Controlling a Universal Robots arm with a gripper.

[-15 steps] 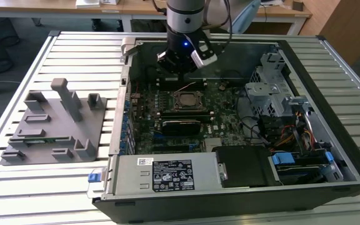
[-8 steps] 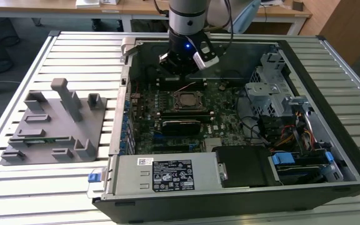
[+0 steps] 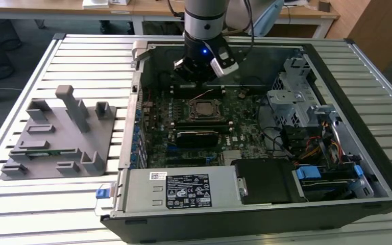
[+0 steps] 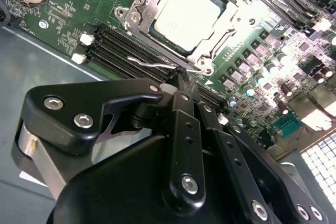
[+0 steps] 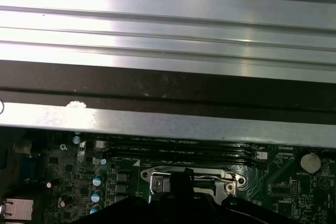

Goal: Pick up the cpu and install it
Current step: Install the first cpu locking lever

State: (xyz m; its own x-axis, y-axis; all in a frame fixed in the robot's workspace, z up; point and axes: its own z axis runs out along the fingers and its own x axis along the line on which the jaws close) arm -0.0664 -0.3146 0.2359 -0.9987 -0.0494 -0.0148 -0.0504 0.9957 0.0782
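While seated in the socket frame [image 4: 178, 19] with silvery top up, cpu [image 4: 186, 13] already placed, not carried.

Beside the cpu, across the thin retention lever [image 4: 157, 65], gripper [image 4: 184, 85] with fingertips drawn together on nothing, hanging just above the black memory slots [image 4: 123, 51]. Around the socket frame, green motherboard [image 3: 203, 122] inside the open computer case [image 3: 359, 127]. Well apart from the socket frame, outside the case, grey plastic tray [image 3: 53, 138] with a green memory stick [image 3: 46, 151]. Placement apparently done; lever apparently not yet latched.

Motherboard under the case wall

Socket frame [image 5: 191, 179] sits beside black memory slots [image 5: 178, 153]; a coin battery [image 5: 311, 162] lies nearby.
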